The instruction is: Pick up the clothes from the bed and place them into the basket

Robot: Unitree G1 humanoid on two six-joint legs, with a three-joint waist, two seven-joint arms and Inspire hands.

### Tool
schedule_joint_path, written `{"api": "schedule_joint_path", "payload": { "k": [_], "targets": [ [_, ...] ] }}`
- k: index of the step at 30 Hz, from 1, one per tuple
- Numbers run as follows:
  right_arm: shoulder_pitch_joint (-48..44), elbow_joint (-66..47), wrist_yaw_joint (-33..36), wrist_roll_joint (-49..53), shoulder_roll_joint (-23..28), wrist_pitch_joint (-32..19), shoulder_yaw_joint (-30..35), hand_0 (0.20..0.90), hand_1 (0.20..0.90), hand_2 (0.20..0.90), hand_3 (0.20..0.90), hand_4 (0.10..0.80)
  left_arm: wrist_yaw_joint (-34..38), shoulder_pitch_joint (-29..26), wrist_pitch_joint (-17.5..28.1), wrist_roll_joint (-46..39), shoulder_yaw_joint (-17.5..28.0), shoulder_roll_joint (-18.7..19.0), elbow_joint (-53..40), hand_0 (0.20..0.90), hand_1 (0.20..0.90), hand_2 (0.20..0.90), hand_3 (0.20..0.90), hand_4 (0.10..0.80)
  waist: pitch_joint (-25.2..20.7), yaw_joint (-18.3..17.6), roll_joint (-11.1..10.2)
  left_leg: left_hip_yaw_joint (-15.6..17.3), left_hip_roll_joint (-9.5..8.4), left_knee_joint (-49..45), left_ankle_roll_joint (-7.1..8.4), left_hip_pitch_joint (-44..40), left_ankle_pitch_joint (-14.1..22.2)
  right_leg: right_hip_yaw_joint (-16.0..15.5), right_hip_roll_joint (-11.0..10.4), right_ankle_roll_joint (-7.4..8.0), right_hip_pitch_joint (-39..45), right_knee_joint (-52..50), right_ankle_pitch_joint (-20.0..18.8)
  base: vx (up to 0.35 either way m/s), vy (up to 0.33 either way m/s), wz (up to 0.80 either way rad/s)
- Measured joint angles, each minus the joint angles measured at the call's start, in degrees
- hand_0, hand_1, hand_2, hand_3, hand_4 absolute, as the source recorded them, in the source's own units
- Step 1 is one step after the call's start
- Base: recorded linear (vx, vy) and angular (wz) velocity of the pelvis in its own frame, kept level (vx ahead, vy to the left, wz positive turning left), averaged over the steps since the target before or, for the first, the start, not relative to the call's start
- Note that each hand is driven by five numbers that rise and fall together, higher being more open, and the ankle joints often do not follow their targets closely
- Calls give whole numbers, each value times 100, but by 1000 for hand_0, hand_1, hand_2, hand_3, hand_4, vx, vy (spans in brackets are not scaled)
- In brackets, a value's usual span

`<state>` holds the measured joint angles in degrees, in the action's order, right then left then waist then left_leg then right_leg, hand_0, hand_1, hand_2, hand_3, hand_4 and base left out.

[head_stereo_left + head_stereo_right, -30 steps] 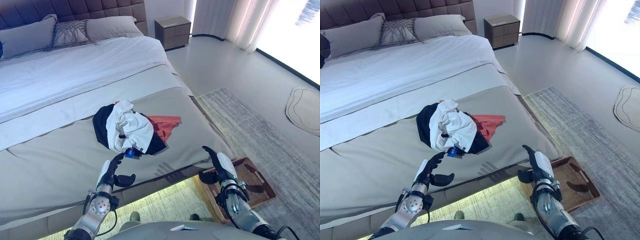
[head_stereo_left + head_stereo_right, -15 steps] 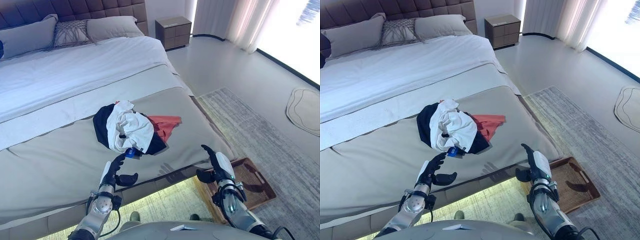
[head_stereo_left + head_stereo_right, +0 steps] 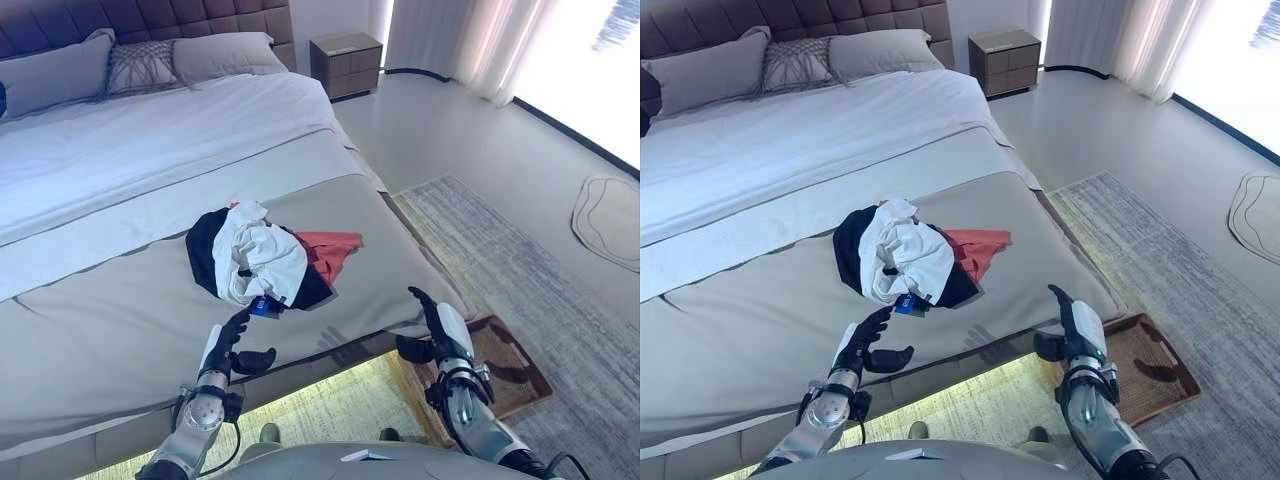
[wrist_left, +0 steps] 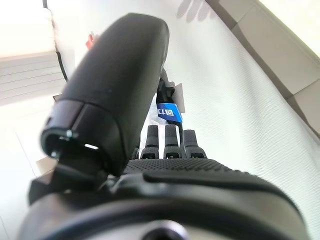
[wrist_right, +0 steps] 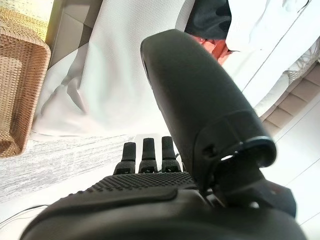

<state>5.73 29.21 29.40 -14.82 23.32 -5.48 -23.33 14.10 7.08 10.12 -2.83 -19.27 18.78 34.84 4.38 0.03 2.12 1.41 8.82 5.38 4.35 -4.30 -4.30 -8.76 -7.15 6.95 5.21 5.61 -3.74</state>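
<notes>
A heap of clothes [image 3: 255, 260] lies on the grey bed cover: white and black garments with a blue tag, and an orange-red piece [image 3: 331, 250] on its right side. My left hand [image 3: 228, 345] hovers open over the bed's foot edge, just short of the heap, fingers straight and thumb out. My right hand [image 3: 437, 330] is open too, raised beside the bed's corner above the wicker basket [image 3: 510, 365] on the floor. Part of the basket [image 5: 20, 90] also shows in the right wrist view. Neither hand holds anything.
The bed [image 3: 120, 190] stretches back to pillows [image 3: 140, 65] and a padded headboard. A nightstand [image 3: 346, 62] stands at the back right. The basket sits on a grey rug [image 3: 520, 270]. A small round mat [image 3: 608, 218] lies at the far right.
The left hand has edged slightly forward toward the clothes. The right hand has shifted a little right and higher, over the basket. The clothes have not moved.
</notes>
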Motion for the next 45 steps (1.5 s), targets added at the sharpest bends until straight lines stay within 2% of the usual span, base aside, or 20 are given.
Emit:
{"api": "schedule_joint_path", "payload": {
  "k": [4, 6, 7, 9, 11, 14, 17, 20, 22, 23, 24, 25, 27, 29, 34, 37, 39, 41, 43, 45],
  "targets": [
    [-1, 0, -133, 36, 0, 1, 8, 900, 900, 900, 900, 800, -10, 2, -64, -176, 22, -9, 0, 900, 900, 900, 900, 800, -4, 4, 7, -6, 4, 1, -2, 1, 1, 2, 9, -2, 3, 0, 1, 10, -48, 0],
    [-19, 0, -230, 65, 0, 3, 8, 900, 900, 900, 900, 800, -17, 10, -136, -279, 173, -86, 21, 900, 900, 900, 900, 800, -5, 7, 10, -6, 3, -39, -27, -9, -9, 33, 61, -2, -3, -21, 3, -44, -4, -4],
    [-23, 1, -248, 69, 0, -1, 8, 900, 900, 900, 900, 800, -17, 15, -129, -322, 201, -77, 23, 900, 900, 900, 900, 800, 10, 47, -8, -51, -20, -224, -21, 77, -40, 44, 45, 17, -16, -26, 25, -89, 95, -4],
    [-37, 27, -234, 74, 54, -9, 11, 900, 900, 900, 900, 800, -10, -36, -129, -413, 211, -84, 32, 900, 900, 900, 900, 800, 98, 139, -68, -189, -92, -550, -46, 286, -20, 56, -65, -66, -15, -27, 28, -91, 195, 3],
    [-295, 456, -188, 96, 100, -24, 12, 900, 900, 900, 900, 800, -5, -100, -127, -455, 209, -211, 96, 900, 900, 900, 900, 800, 180, 144, 68, -209, -72, -245, -19, 167, -35, -1, -24, -66, -37, -25, 24, -28, 170, 12],
    [-603, 798, -101, 247, 92, -25, 33, 900, 900, 900, 900, 800, 4, -285, -117, -451, 207, -351, 308, 900, 900, 900, 900, 800, 303, 234, 146, -192, -97, -34, 53, 188, -65, 11, -71, -28, -157, -1, 11, 97, 111, 1],
    [-572, 655, -98, 244, 37, -43, 47, 900, 900, 900, 900, 800, 17, -246, -117, -446, 240, -260, 300, 900, 900, 900, 900, 800, 352, 344, 70, -185, -140, -4, 58, 199, -61, 14, -124, -23, -179, -1, 8, 147, 103, 0],
    [-524, 292, -116, 223, 21, -69, 124, 900, 900, 900, 900, 800, 15, -116, -117, -444, 475, -211, 239, 900, 900, 900, 900, 800, 384, 356, -12, -182, -184, -5, 29, 198, -79, 14, -165, -25, -178, -1, 5, 116, 93, 2],
    [-469, 39, -196, 155, -4, -72, 294, 900, 900, 900, 900, 800, -2, -59, -118, -444, 633, -181, 211, 900, 900, 900, 900, 800, 382, 364, -99, -169, -278, -11, 5, 192, -68, -37, -217, -33, -145, -53, -22, 35, 46, 6],
    [-464, -34, -220, 49, 10, -76, 350, 900, 900, 900, 900, 800, -4, -44, -116, -443, 630, -158, 190, 900, 900, 900, 900, 800, 403, 363, -101, -212, -271, -6, -74, 165, -37, -20, -233, 19, -305, -428, -16, -25, -81, 9],
    [-462, -62, -220, -17, 13, -78, 359, 900, 900, 900, 900, 800, -8, 3, -114, -442, 617, -120, 151, 900, 900, 900, 900, 800, 407, 343, -106, -258, -265, -19, -78, 137, -39, 28, -226, 36, -410, -729, 64, -37, -165, 8],
    [-475, -70, -219, -35, 14, -78, 325, 900, 900, 900, 900, 800, -11, 26, -110, -443, 600, -52, 121, 900, 900, 900, 900, 800, 433, 350, -162, -276, -246, -31, -17, 90, -82, 68, -263, 55, -395, -768, 126, -41, -206, 9],
    [-641, -53, -215, -37, -10, -76, 190, 900, 900, 900, 900, 800, 13, -70, -117, -468, 601, 187, 125, 900, 900, 900, 900, 800, 411, 361, -407, -288, -329, -31, -3, 215, -81, 178, -283, 54, -264, -298, 143, -24, -169, 4],
    [-877, -42, -206, -25, -50, -50, 183, 900, 900, 900, 900, 800, 32, -228, -138, -648, 627, 283, 136, 900, 900, 900, 900, 800, 463, 393, -466, -345, -285, -31, 11, 343, -166, 122, -221, 47, -254, -93, -18, 47, -122, 12],
    [-1172, -232, -223, -8, 33, 73, 226, 900, 900, 900, 900, 800, -77, -135, -154, -798, 643, 93, -154, 900, 900, 900, 900, 800, 527, 584, -364, -526, -171, -8, 25, 215, -124, -147, -105, 37, 69, -3, 32, 124, -47, 24],
    [-1634, -231, -523, 58, 542, 487, 229, 900, 900, 900, 900, 800, -334, -84, -165, -788, 504, 102, -271, 900, 900, 900, 900, 800, 564, 753, -304, -730, -164, -8, 33, 301, -112, -341, -82, 10, 114, -29, 81, 104, 15, 28],
    [-2216, -125, -628, 274, 836, 845, 232, 900, 900, 900, 900, 800, -403, -86, -166, -790, 345, 187, -280, 900, 900, 900, 900, 800, 622, 839, -266, -826, -179, -29, 22, 374, -174, -442, -89, 12, 107, -30, 80, 32, 35, 28],
    [-3006, 101, -700, 466, 967, 1170, 226, 900, 900, 900, 900, 800, -477, -107, -166, -810, 268, 278, -306, 900, 900, 900, 900, 800, 695, 956, -236, -904, -184, -32, 79, 494, -243, -501, -90, 22, 14, -30, 72, -68, 37, 20],
    [-3687, 369, -757, 499, 1035, 1265, 210, 900, 900, 900, 900, 800, -493, -220, -164, -842, 236, 343, -359, 900, 900, 900, 900, 800, 830, 1035, -184, -1010, -195, -103, 132, 737, -310, -605, -100, 15, -123, -32, 74, -134, 51, 21],
    [-4566, 840, -777, 589, 1276, 1303, 95, 900, 900, 900, 900, 800, -514, -570, -137, -868, 80, 423, -408, 900, 900, 900, 900, 800, 1098, 1258, -38, -1155, -248, -273, 182, 1121, -366, -671, -107, -7, -404, -86, 15, -151, 54, 24]
  ]
}}
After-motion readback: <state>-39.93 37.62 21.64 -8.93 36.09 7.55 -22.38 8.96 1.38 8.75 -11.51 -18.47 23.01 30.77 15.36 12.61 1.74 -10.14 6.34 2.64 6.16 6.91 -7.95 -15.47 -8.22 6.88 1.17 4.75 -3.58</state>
